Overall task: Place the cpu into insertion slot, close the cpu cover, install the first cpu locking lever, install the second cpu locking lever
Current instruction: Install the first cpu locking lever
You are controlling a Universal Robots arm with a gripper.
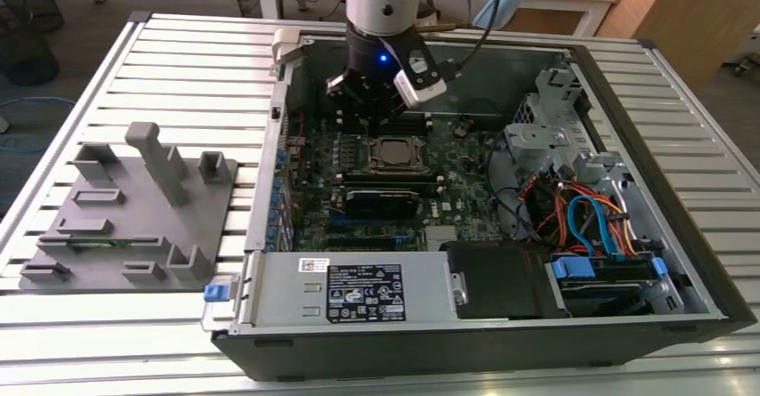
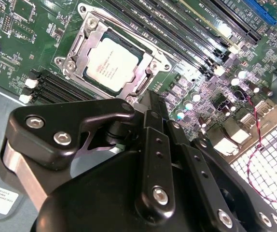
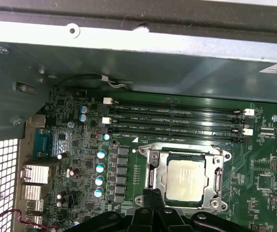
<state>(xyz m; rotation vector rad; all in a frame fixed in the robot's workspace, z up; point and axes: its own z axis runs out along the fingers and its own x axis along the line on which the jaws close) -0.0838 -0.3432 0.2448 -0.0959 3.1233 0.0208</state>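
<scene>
In the insertion slot point(image 3: 152, 170) sits the silver cpu point(image 3: 186, 180).

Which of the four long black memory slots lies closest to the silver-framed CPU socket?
The black memory slot running directly alongside the silver socket frame; the other three lie beyond it, toward the grey case wall.

A table point(image 1: 178, 49) of pale metal slats carries everything. An open computer case point(image 1: 475, 351) lies on its side on the slats, and a grey fixture point(image 1: 131, 236) with upright blocks sits beside it, toward the exterior view's left
</scene>
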